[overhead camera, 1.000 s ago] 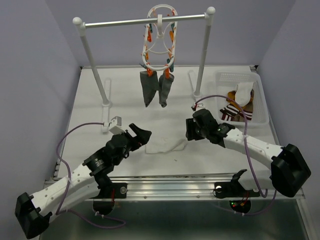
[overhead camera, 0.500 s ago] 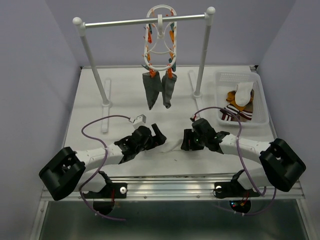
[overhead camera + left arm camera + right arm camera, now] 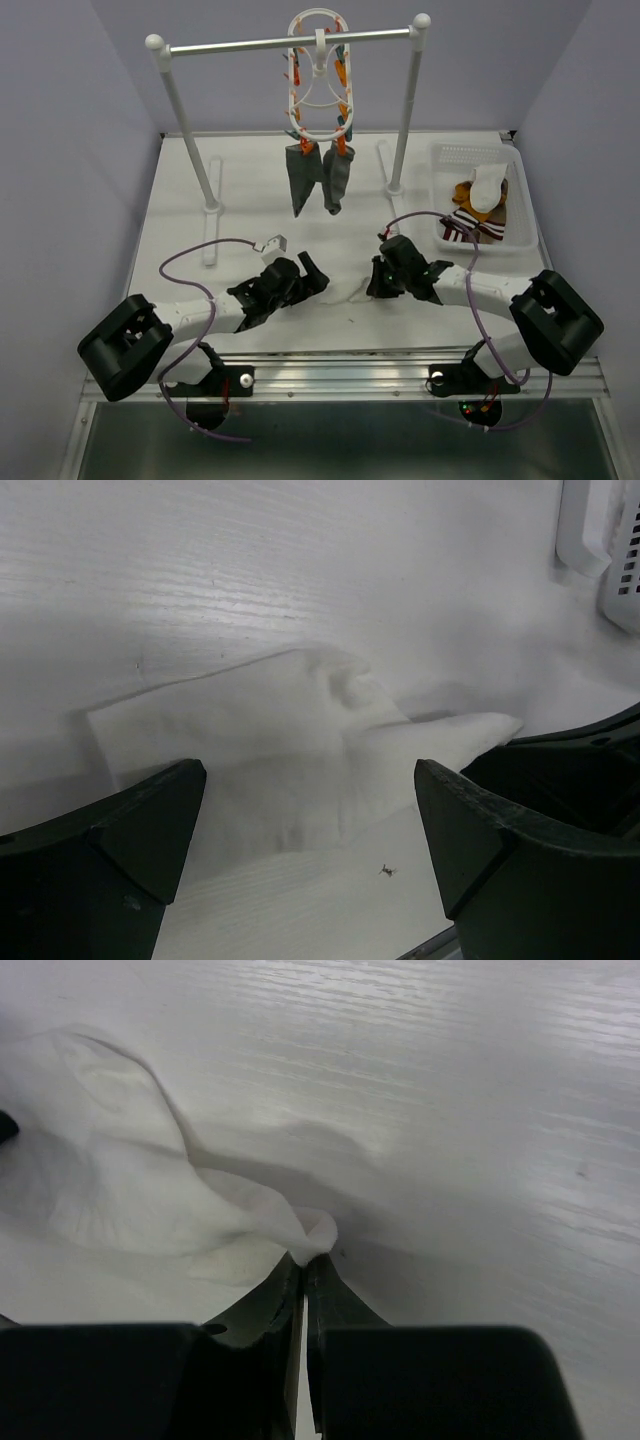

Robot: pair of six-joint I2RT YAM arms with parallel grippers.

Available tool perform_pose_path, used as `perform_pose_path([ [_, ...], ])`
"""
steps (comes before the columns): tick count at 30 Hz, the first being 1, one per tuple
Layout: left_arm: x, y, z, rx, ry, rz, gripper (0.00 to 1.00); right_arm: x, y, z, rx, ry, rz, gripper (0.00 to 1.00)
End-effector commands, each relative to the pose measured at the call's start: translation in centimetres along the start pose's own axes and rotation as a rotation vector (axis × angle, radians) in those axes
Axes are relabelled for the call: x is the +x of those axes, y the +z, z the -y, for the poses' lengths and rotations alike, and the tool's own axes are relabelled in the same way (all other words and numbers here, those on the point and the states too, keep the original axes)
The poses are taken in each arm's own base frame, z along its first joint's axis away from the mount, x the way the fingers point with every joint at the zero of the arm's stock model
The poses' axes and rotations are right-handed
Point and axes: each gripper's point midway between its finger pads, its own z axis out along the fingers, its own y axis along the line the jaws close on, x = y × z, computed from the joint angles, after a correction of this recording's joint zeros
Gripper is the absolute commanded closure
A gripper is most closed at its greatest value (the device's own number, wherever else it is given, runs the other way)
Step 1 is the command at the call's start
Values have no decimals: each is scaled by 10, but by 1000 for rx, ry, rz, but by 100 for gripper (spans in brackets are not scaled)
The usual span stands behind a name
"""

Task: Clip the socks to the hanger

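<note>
Grip depth is the thing to watch: the right gripper (image 3: 305,1260) has its jaws pressed together on a thin pinched fold at the edge of the small white fabric sock (image 3: 110,1150), which lies rumpled on the white table (image 3: 480,1080) just ahead of those fingertips and off to their left. The bite looks shallow — only a lip of cloth shows between the jaws — so any lift should probably be slow and straight up, or the fold may slip free. The left gripper (image 3: 310,810) stands fully open and holds nothing, its jaws straddling the other end of the same sock, with flat cloth between and beyond them. It would do best to close on a flat edge, not the bunched middle, so both grippers can stretch one clean edge for a clip. The white plastic oval hanger with orange and teal clips (image 3: 318,80) hangs well beyond both grippers, two grey socks (image 3: 315,180) already clipped beneath it.
</note>
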Motion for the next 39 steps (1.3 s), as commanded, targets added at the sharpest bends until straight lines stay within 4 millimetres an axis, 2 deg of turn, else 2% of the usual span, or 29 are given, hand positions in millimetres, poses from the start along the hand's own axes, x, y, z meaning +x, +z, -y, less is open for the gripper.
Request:
perform_pose_path([
  [1,-9,-4,-6,-5,-37,64,1,-17,-26,22,150,-115,45,95],
  [2,-9,-4,-11,-16,-36,69,1,-9,-35,33,201,-158,-2,94],
  [3,-9,-4,-12,-21,-40,71,1,-16,-40,30,213,-157,-2,94],
  [4,-8,-3,-14,-24,-41,71,1,-14,-43,31,218,-143,-28,94],
  [5,-8,-2,-17,-32,-43,74,1,-10,-46,26,183,-186,-63,94],
  [6,-9,-2,-16,-25,-47,79,1,-7,-48,9,95,-198,-101,94],
  [8,-8,0,-17,-29,-50,82,1,-8,-53,10,115,-189,-114,94],
  [9,-9,0,-16,-29,-45,80,1,-7,-55,12,132,-194,-125,91],
  [11,-9,3,-15,-35,-40,79,1,-21,-63,39,315,-164,-99,88],
  [14,-9,3,-12,-35,-35,72,1,-28,-60,42,348,-180,-93,86],
  [16,-12,2,-7,-28,-34,75,1,-31,-58,52,422,-184,-107,81],
  [17,-14,1,-5,-29,-31,79,1,-34,-59,57,464,-179,-100,57],
  [19,-15,-4,-6,-53,-7,66,1,-45,-61,74,575,-229,-77,37],
  [20,-19,-5,0,-36,-6,75,1,-45,-61,75,577,-230,-79,37],
  [22,-21,-10,-2,-61,16,64,1,-61,-64,75,604,-292,-48,6],
  [23,-29,-16,11,-35,22,79,1,-69,-65,70,582,-338,-34,0],
  [24,-31,-20,11,-42,31,77,1,-76,-69,55,503,-357,-8,0],
  [26,-46,-33,27,0,23,117,1,-93,-71,29,363,-400,79,0],
  [27,-54,-42,31,9,14,140,1,-93,-80,11,251,-438,111,0],
  [28,-61,-48,35,17,7,162,1,-102,-84,-3,182,-451,174,0],
  [30,-76,-63,31,-1,-26,217,1,-106,-97,-21,79,-475,239,0],
  [31,-77,-64,27,-23,-29,226,1,-108,-100,-24,63,-471,264,0],
  [33,-95,-80,30,-7,-65,295,1,-113,-104,-28,45,-462,311,0],
  [35,-108,-98,32,10,-88,342,1,-128,-112,-26,88,-428,378,0],
  [36,-113,-104,32,12,-89,366,1,-139,-118,-18,150,-383,423,0],
  [39,-128,-124,60,140,-41,403,1,-162,-133,-11,238,-272,520,0],
])
